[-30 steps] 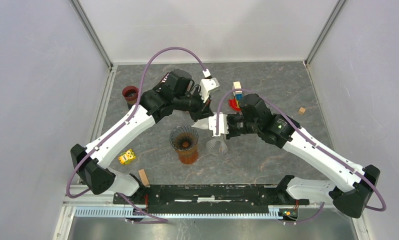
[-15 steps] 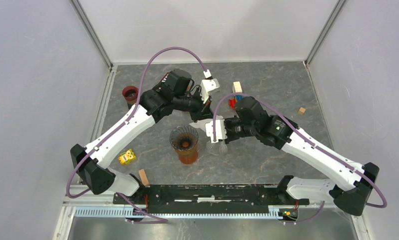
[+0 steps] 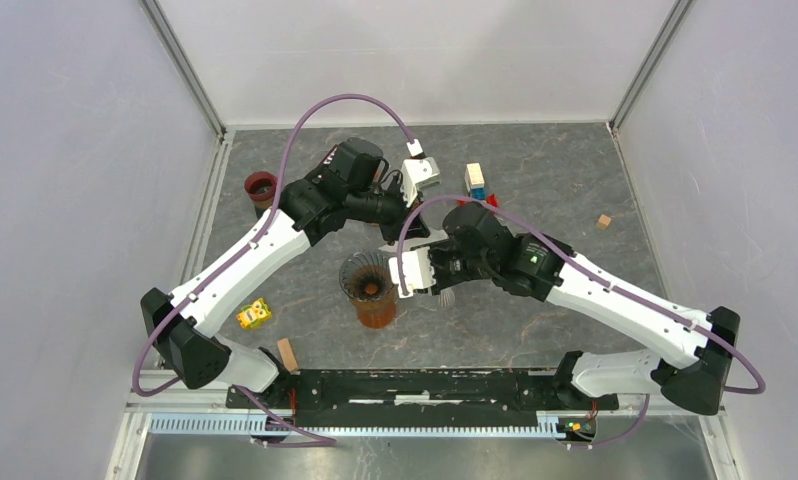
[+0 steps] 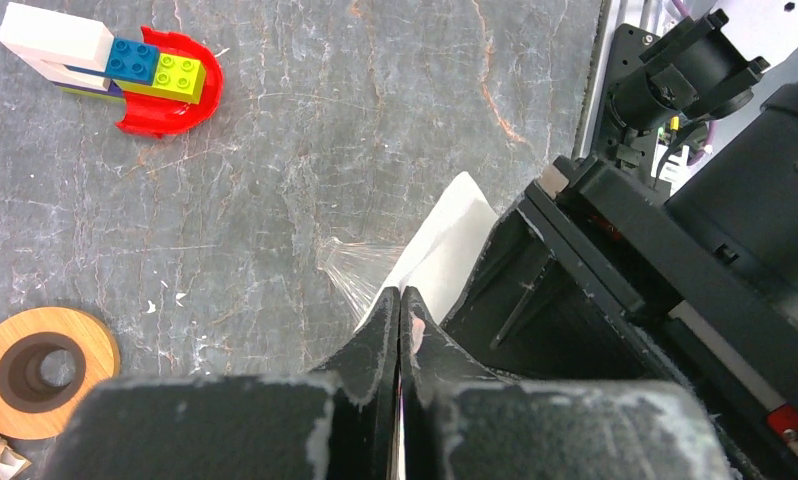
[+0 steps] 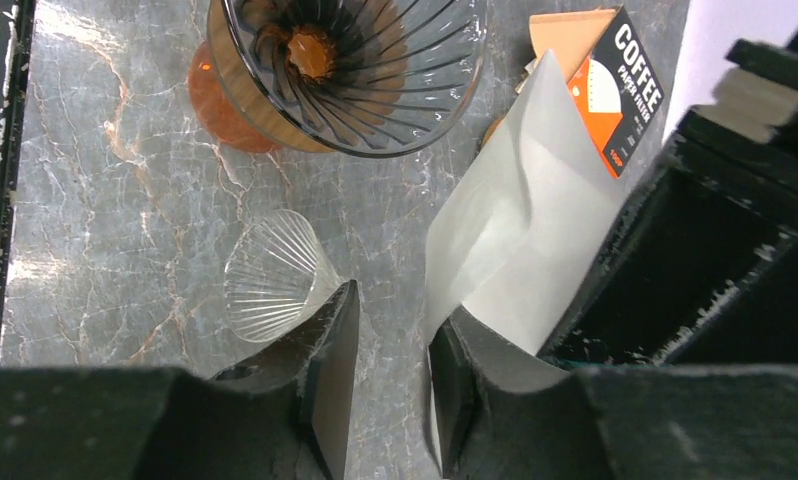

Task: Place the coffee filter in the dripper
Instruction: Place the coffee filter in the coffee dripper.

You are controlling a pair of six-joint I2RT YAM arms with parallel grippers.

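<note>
A white coffee filter (image 4: pixel 445 250) hangs folded flat from my left gripper (image 4: pixel 399 300), whose jaws are shut on its edge. In the top view this filter (image 3: pixel 393 243) sits just right of and above the dripper (image 3: pixel 368 278), a dark ribbed glass cone on an orange-brown carafe (image 3: pixel 377 312). My right gripper (image 5: pixel 390 320) is open, and the filter (image 5: pixel 515 240) rests against the inner side of its right finger (image 5: pixel 475 370). The dripper (image 5: pixel 355 60) lies ahead and to the left of that gripper. From above, my right gripper (image 3: pixel 422 264) is close beside the left gripper (image 3: pixel 407 232).
A clear ribbed plastic cone (image 5: pixel 270 275) lies on the table by my right gripper's left finger. An orange coffee-filter box (image 5: pixel 605 80) is behind the filter. Also on the table are toy bricks (image 3: pixel 473 180), a brown cup (image 3: pixel 260 185), a yellow toy (image 3: pixel 254 314) and a wooden ring (image 4: pixel 40 370).
My right arm has moved left toward the dripper and its jaws have opened. The left arm has stayed where it was, still shut on the filter.
</note>
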